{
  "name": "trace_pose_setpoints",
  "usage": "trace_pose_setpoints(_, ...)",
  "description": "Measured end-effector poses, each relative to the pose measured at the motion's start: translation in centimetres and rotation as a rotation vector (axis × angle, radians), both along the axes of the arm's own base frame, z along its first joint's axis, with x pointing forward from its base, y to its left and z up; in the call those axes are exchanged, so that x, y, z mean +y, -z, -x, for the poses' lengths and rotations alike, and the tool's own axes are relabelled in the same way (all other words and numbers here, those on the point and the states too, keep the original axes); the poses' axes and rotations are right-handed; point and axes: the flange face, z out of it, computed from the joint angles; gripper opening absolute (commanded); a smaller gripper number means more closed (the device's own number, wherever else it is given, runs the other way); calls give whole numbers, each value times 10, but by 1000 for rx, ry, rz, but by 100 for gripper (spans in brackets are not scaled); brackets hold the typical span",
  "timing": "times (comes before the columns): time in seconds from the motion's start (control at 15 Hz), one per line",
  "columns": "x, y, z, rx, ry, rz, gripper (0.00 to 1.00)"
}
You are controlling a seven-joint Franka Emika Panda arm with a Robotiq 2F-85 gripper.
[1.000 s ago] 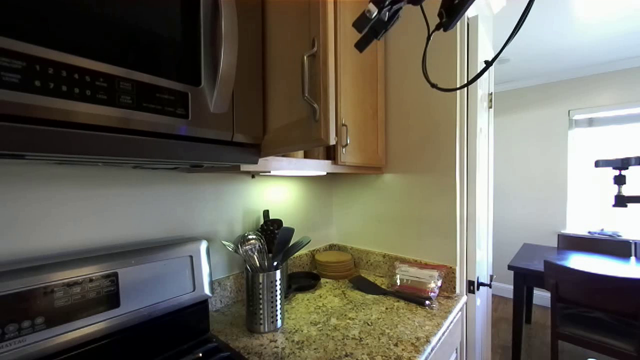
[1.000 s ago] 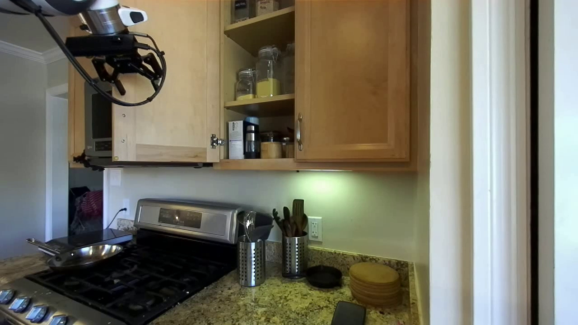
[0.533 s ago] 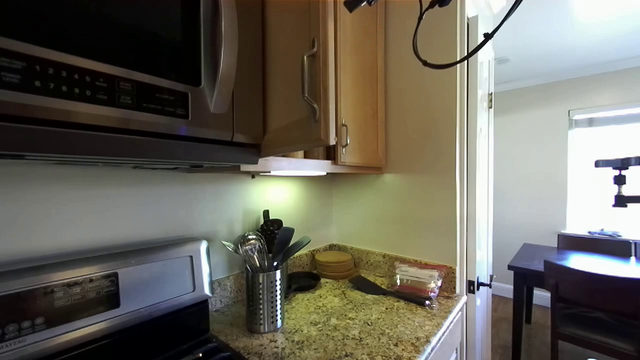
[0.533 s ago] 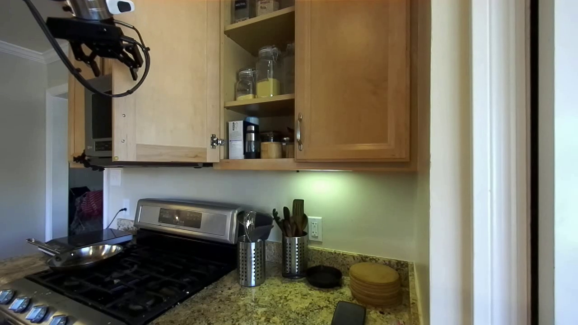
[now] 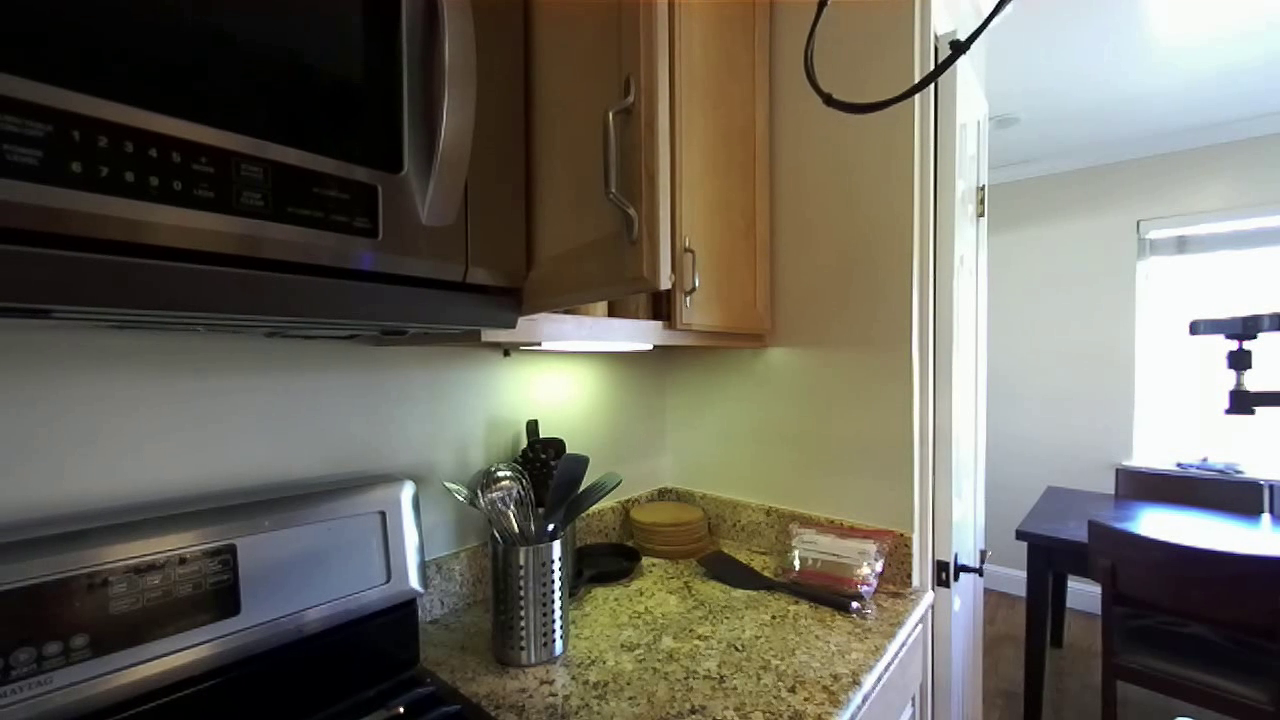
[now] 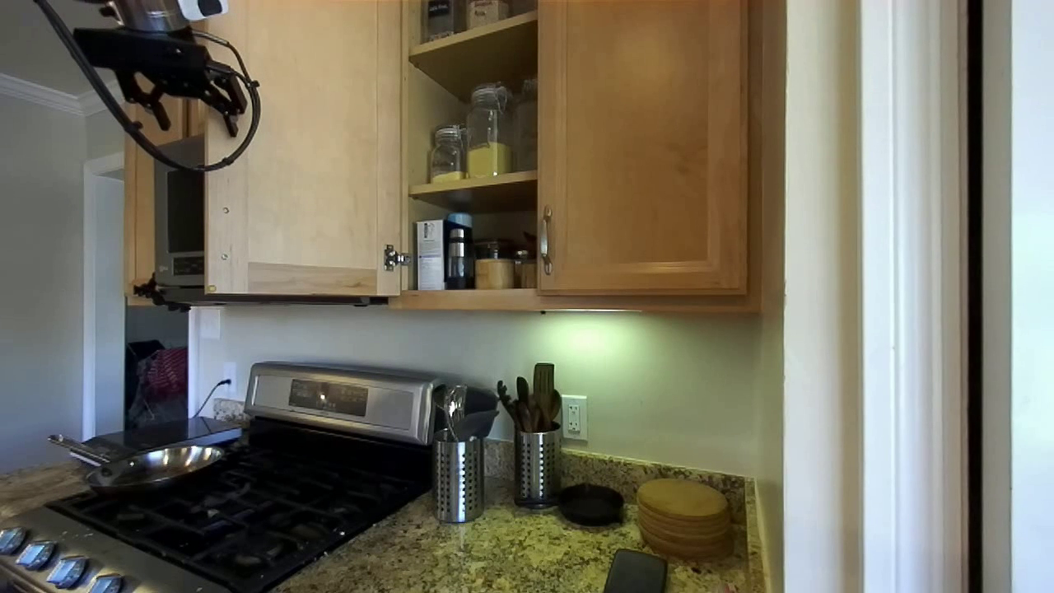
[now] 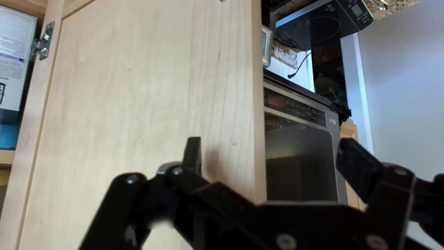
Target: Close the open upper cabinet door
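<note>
The upper cabinet door stands wide open, its pale inner face (image 6: pixel 313 165) showing in an exterior view. Its outer side (image 5: pixel 575 150) and silver bar handle (image 5: pixel 611 160) show in an exterior view. The upper cabinet (image 6: pixel 469 301) is open, with jars and boxes on its shelves. My gripper (image 6: pixel 198 125) is open and empty, high near the door's free edge. In the wrist view, the door (image 7: pixel 138 86) fills the left. The gripper (image 7: pixel 269 146) has one finger before the inner face, the other past the free edge. I cannot tell whether it touches.
A microwave (image 7: pixel 301 149) is beyond the door's free edge; it also shows in an exterior view (image 5: pixel 430 245). A closed neighbouring cabinet door (image 6: pixel 642 148) is at the right. Below are a stove (image 6: pixel 214 502), a pan (image 6: pixel 156 468) and utensil holders (image 6: pixel 459 482).
My gripper has moved up and to the left in an exterior view, and out of the top of an exterior view, where only its cable still shows. The door has not moved.
</note>
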Motion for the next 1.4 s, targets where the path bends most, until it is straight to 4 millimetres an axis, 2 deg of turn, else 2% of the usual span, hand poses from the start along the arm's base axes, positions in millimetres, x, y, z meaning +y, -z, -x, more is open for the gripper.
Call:
trace_pose_setpoints(0.2, 17, 2, -4, -41, 36, 5, 100)
trace_pose_setpoints(0.47, 25, -1, -6, -121, 127, 47, 100)
trace_pose_setpoints(0.93, 14, 3, -23, -190, 290, 147, 100)
trace_pose_setpoints(1.13, 14, 3, -20, -195, 331, 170, 100)
trace_pose_setpoints(1.4, 2, 3, -17, -182, 397, 208, 100)
